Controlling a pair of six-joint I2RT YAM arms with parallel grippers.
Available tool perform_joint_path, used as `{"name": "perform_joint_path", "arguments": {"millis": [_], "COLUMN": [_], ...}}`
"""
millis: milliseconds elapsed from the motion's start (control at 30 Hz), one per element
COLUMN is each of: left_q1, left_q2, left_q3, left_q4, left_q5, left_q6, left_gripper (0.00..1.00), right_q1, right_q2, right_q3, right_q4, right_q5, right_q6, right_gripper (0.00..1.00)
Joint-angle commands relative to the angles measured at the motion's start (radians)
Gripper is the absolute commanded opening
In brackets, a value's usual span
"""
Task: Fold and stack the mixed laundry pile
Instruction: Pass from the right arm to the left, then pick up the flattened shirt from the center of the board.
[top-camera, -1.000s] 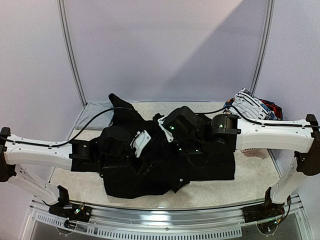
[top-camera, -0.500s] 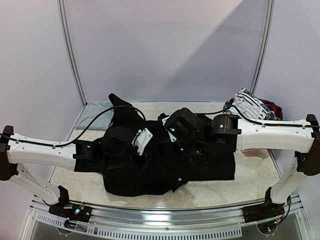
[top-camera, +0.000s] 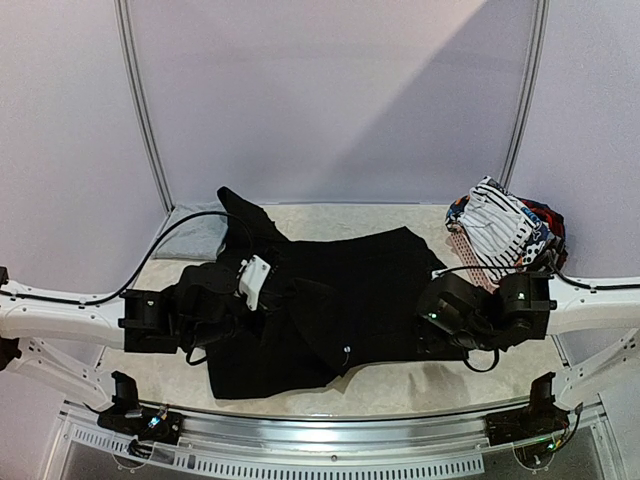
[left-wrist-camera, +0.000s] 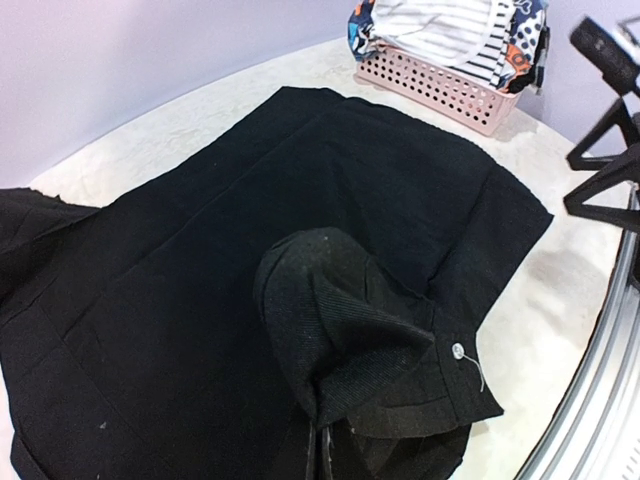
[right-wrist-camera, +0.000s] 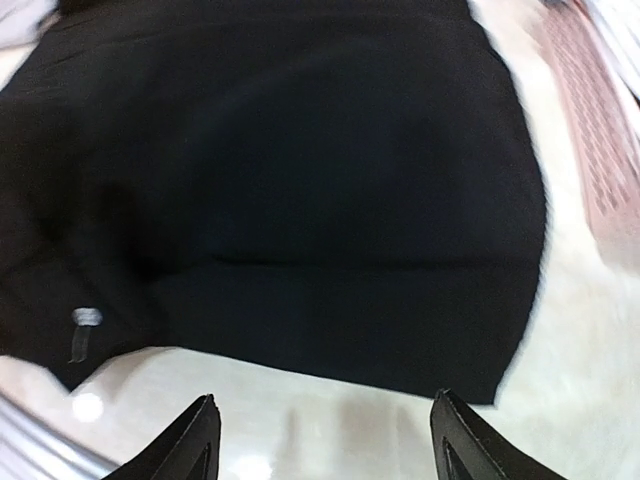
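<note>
Black trousers lie spread flat across the middle of the worktop, with one end humped up at the near left. The left pincer is closed on that hump, pinching a fold of the dark cloth close to the waistband with its metal button. The right pincer hangs with its fingers wide apart and nothing between them, just off the near right edge of the cloth. More of the laundry, a striped piece among it, sits heaped in the pink basket at the far right, and a grey garment lies at the far left corner.

The trousers look limp and fairly thick, to my eye: they will sag and drag rather than hold a shape, and a single pinch will only raise a peak. The doubled waistband and the hem corners seem the firmest places to grip, one in each pincer, so the fold comes over straight.
</note>
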Motion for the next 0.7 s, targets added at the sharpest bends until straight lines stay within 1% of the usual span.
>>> {"name": "perform_joint_path", "arguments": {"millis": [0,133,200,267,333,533,667], "left_q1": [-0.014,-0.014,-0.014,-0.015,-0.016,-0.02,-0.02], "left_q2": [-0.008,-0.002,0.006,0.014,0.023,0.032,0.033], "left_q3": [-0.02,-0.025,-0.025,-0.025,-0.026,-0.026,-0.023], "left_q4": [-0.007,0.004,0.004,0.044,0.055,0.061,0.057], "left_q5": [-0.017,-0.001,0.006,0.013,0.019,0.021,0.022], "left_q6": [-0.038,-0.041,-0.042,-0.044,-0.046,-0.049,-0.048], "left_gripper": [0.0,0.0,0.0,0.0,0.0,0.0,0.0], "right_q1": [-0.032,-0.106,-0.131,-0.157,-0.197,-0.327,-0.381], "right_q2": [-0.061,-0.111,-0.134,-0.161,-0.179,-0.17,-0.165], "right_q3": [-0.125,-0.22,-0.251,-0.285,-0.316,-0.39,-0.426], "right_q4": [-0.107,-0.099,-0.095,-0.062,-0.008,0.122,0.181], "right_q5": [0.061,-0.054,-0.072,-0.105,-0.149,-0.251,-0.282], "right_q6": [0.316,0.389,0.425,0.453,0.44,0.367,0.343], "right_gripper": [0.72,0.73,0.75,0.75,0.75,0.67,0.64]}}
